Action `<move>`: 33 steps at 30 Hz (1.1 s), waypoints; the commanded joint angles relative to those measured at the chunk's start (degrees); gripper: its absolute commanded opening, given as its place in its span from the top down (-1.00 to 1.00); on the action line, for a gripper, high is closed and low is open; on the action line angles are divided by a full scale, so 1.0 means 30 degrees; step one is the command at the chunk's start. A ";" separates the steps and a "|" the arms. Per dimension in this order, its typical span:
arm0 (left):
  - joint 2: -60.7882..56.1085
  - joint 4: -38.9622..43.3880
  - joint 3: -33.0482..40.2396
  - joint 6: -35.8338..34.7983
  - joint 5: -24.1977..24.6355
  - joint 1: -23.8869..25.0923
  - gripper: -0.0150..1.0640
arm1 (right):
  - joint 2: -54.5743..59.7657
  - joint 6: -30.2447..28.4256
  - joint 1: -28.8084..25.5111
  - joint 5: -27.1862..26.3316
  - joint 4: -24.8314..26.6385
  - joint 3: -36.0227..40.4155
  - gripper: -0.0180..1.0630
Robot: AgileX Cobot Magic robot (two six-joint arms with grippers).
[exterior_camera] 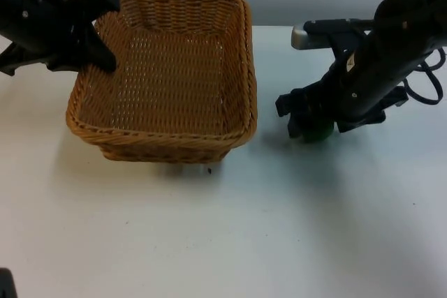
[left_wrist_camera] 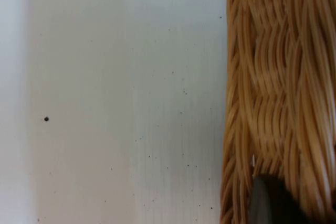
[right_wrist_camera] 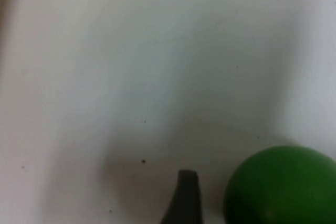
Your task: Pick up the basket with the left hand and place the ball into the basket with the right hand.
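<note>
Overhead, left gripper (exterior_camera: 105,29) fingers clamp the basket (exterior_camera: 167,75) rim; right gripper (exterior_camera: 307,120) fingers straddle the ball (right_wrist_camera: 281,184).

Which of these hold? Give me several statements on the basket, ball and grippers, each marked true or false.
1. The basket has nothing in it. True.
2. The ball is red. False: it is green.
3. The left gripper is at the basket's left rim. True.
4. The ball lies inside the basket. False: it is on the table, to the basket's right.
5. The right gripper is down at the ball. True.
</note>
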 commanded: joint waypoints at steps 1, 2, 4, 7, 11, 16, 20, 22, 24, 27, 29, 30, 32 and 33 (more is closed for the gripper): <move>-0.0363 -0.0396 -0.0025 -0.0154 0.0108 -0.0014 0.97 | 0.0013 0.0084 0.0076 -0.0083 -0.0022 -0.0139 -0.26; -0.0363 -0.0396 -0.0025 -0.0154 0.0108 -0.0014 0.97 | 0.0013 0.0084 0.0076 -0.0083 -0.0022 -0.0139 -0.19; -0.0363 -0.0396 -0.0025 -0.0154 0.0108 -0.0014 0.97 | 0.0013 0.0084 0.0076 -0.0083 -0.0056 -0.0139 -0.12; -0.0363 -0.0396 -0.0025 -0.0154 0.0108 -0.0014 0.97 | 0.0013 0.0084 0.0076 -0.0211 -0.0135 -0.0139 0.13; -0.0363 -0.0396 -0.0025 -0.0154 0.0108 -0.0014 0.97 | 0.0013 0.0047 0.0076 -0.0537 -0.0262 -0.0139 0.57; -0.0363 -0.0396 -0.0025 -0.0154 0.0108 -0.0014 0.97 | -0.0058 0.0047 0.0076 -0.1169 -0.1036 -0.0139 0.97; -0.0363 -0.0396 -0.0025 -0.0154 0.0108 -0.0014 0.97 | -0.0601 0.0047 0.0076 -0.1211 -0.2173 -0.1338 0.97; -0.0363 -0.0396 -0.0025 -0.0154 0.0108 -0.0014 0.97 | -0.1143 0.0089 0.0076 -0.0634 -0.2944 -0.2692 0.97; -0.0363 -0.0396 -0.0025 -0.0154 0.0108 -0.0014 0.97 | -0.1354 0.0089 0.0076 -0.0338 -0.3313 -0.3343 0.97; -0.0363 -0.0396 -0.0025 -0.0154 0.0108 -0.0014 0.97 | -0.2113 0.0798 0.0076 0.0921 -0.5037 -0.5901 0.97; -0.0363 -0.0396 -0.0025 -0.0154 0.0108 -0.0014 0.97 | -0.2281 0.1065 0.0215 0.1367 -0.5369 -0.6578 0.97; -0.0363 -0.0396 -0.0025 -0.0154 0.0108 -0.0014 0.97 | -0.2443 0.1105 0.0333 0.1746 -0.5437 -0.7337 0.97; -0.0363 -0.0398 -0.0025 -0.0154 0.0069 -0.0014 0.97 | -0.2615 0.1105 0.0728 0.2237 -0.4901 -0.8400 0.97; -0.0363 -0.0398 -0.0025 -0.0154 0.0069 -0.0014 0.97 | -0.2692 0.1058 0.0980 0.2327 -0.4217 -0.8733 0.97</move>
